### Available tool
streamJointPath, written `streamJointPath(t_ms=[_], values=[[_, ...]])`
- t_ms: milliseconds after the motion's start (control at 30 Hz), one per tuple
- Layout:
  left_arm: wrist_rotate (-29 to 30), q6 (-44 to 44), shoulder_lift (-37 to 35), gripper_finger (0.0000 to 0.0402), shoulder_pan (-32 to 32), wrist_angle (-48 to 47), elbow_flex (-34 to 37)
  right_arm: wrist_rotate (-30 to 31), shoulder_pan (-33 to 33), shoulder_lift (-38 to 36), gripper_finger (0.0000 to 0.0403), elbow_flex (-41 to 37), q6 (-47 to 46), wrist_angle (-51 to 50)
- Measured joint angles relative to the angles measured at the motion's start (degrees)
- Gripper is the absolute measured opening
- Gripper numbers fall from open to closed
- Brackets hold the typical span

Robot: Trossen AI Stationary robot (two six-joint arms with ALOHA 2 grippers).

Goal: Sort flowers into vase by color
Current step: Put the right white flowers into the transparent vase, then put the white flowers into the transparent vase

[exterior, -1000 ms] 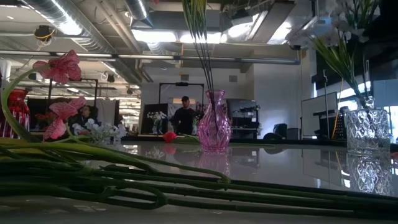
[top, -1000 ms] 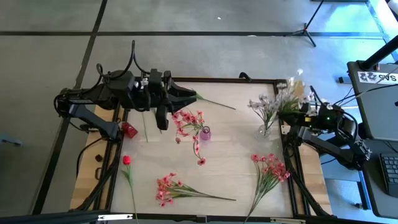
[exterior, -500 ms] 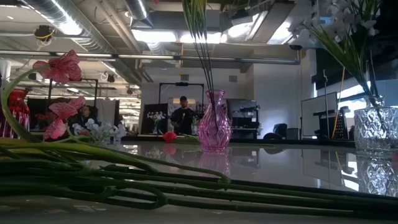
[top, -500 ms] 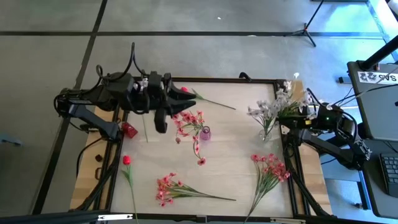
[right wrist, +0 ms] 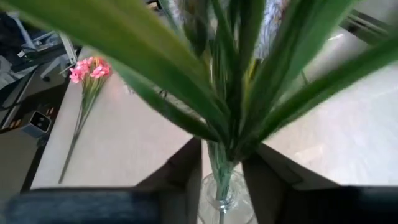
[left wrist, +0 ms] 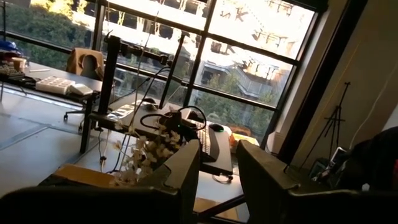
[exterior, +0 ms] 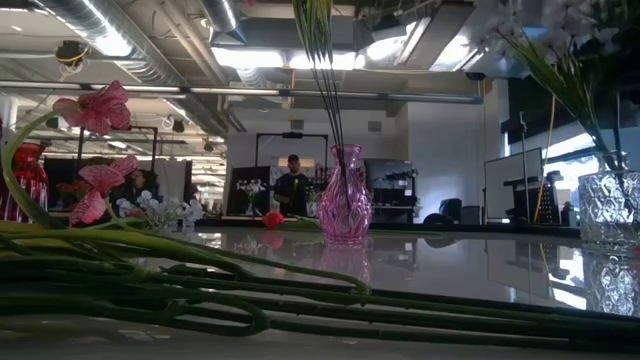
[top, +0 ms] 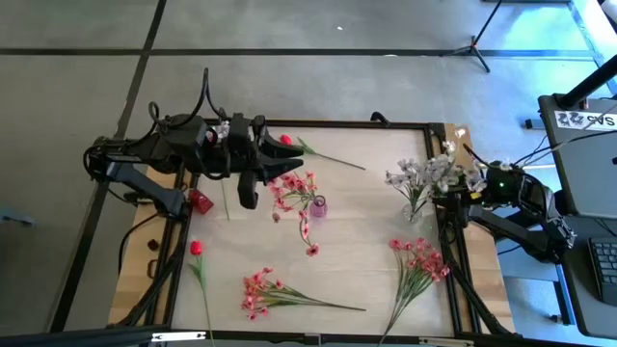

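Two arms over one pale surface [top: 357, 231]. The left arm stretches along the far edge, its left gripper [top: 273, 166] hovering level beside the red-budded spray [top: 310, 150]; the wrist view shows its fingers [left wrist: 186, 168] parted with nothing between them, so released.

At the right edge the right gripper [top: 461, 188] is letting go of the stems of the white flowers [top: 431, 174] standing in the clear glass vase [top: 413, 203]. From its wrist view the fingers [right wrist: 186, 168] straddle the green stems just above the vase mouth; opening to release the bunch, as far as I can judge.

Change over the last second: the white bunch was leaning toward the far right corner and now stands more upright, blooms swung over the vase. Vase itself shifts rightward in the low view. Left arm barely moves.

Reading: whites are going in or being settled; that colour looks nearly done.

The pink vase [top: 317, 205] mid-surface already carries a pink spray [top: 292, 188]. Loose flowers on the near side: two pink clusters [top: 260, 292], [top: 419, 258] and a red bud [top: 197, 249]. A red vase [top: 201, 201] sits at the left edge. Much sorting remains.
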State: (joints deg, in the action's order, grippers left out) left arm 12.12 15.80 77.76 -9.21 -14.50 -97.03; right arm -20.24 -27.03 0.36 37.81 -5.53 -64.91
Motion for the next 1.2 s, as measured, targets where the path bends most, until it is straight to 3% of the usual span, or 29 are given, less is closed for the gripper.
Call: streamJointPath(t_ms=[233,567,867,1200], values=[[0.00,-0.99,0.00,0.0106,0.00,0.02,0.00,-4.35,0.00,0.00,0.0173,0.01,2.76,0.13],[0.00,-1.96,0.00,0.0106,0.00,0.00,0.00,-4.37,0.00,2.67,0.0199,5.92,7.53,-5.79],[0.00,-4.40,0.00,0.0106,0.02,0.00,0.00,-6.33,0.04,7.80,0.0239,6.57,7.52,-14.86],[0.00,-4.42,0.00,0.0106,0.02,-0.02,0.00,-6.33,0.04,16.09,0.0237,22.59,8.60,-22.50]])
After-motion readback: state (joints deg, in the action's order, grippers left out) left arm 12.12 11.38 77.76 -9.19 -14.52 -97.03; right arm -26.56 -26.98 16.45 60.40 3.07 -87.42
